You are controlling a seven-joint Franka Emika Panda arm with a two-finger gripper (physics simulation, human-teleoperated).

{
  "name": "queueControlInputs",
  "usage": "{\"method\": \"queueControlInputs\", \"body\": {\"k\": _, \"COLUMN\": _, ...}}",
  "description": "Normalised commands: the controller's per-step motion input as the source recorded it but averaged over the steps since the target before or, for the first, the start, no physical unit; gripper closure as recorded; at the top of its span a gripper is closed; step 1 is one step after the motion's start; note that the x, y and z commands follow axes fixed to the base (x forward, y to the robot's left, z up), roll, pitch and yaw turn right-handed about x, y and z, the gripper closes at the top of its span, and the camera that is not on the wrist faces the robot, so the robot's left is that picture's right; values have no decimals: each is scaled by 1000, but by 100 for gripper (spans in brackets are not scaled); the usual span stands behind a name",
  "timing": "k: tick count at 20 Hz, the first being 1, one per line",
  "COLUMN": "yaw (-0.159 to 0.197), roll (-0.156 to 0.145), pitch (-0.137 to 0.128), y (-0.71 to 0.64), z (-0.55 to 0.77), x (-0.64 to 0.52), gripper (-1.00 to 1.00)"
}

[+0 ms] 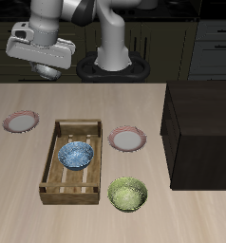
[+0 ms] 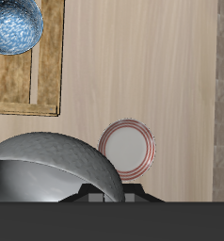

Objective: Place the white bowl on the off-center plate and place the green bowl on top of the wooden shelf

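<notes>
The white glossy round bowl (image 2: 48, 169) hangs high above the counter (image 1: 134, 100), carried by the tool (image 2: 104, 195), whose jaws look closed on its rim (the contact itself is mostly hidden behind the bowl in the wrist view). I judge the first step to be in hand: carrying this bowl to the off-center plate, the small round plate with a whitish centre and reddish-pink rim (image 1: 20, 121). That plate shows beneath the tool in the wrist view, near the counter's edge and not yet directly under the bowl.

Next I need to bring the bowl over the plate's middle, lower it until it sits flat, and only then open the jaws.

The pale slatted wooden tray (image 1: 75, 161) with the blue patterned bowl (image 1: 76, 154) lies beside the plate, close enough that I should descend straight down. A second, look-alike plate (image 1: 127, 140) sits on the tray's other side and is not my target. The mottled yellow-green bowl (image 1: 128, 194) waits near the front edge, untouched, near the tall dark brown wooden shelf (image 1: 200, 133), whose flat top is bare.
</notes>
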Motion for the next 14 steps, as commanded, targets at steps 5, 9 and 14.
{"method": "queueControlInputs", "body": {"k": 5, "yaw": 10, "roll": 27, "pitch": -34, "y": -281, "z": 116, "x": -215, "gripper": 100}}
{"method": "queueControlInputs", "body": {"k": 9, "yaw": 13, "roll": -11, "pitch": -29, "y": -355, "z": 58, "x": -145, "gripper": 100}}
{"method": "queueControlInputs", "body": {"k": 14, "yaw": -9, "roll": -9, "pitch": -5, "y": -354, "z": -21, "x": -197, "gripper": 100}}
